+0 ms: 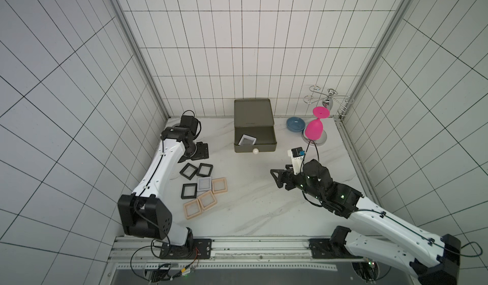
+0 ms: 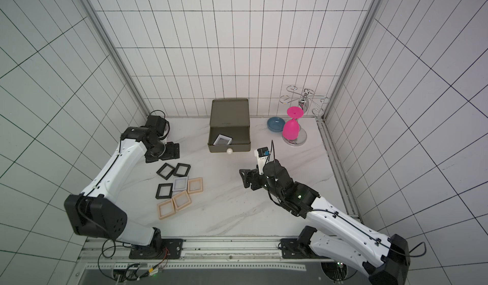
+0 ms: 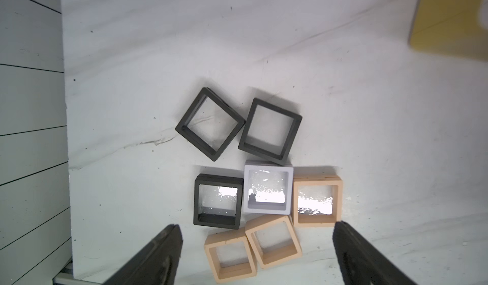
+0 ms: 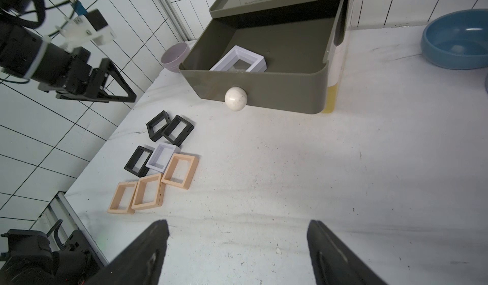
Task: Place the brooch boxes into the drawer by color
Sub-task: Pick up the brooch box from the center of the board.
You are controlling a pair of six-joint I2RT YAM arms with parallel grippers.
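Drawer [image 1: 254,147] far centre, top tier pulled out to take boxes, one white box [image 1: 247,139] inside | seven boxes [image 1: 202,188] clustered left on counter [image 1: 264,204] | left tool [image 3: 257,225] wide open, empty, over them, we judge for next pick | right tool [image 4: 237,221] wide open, empty

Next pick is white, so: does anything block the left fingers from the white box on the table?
Nothing lies above the white box, but a black box and a peach box flank it closely.
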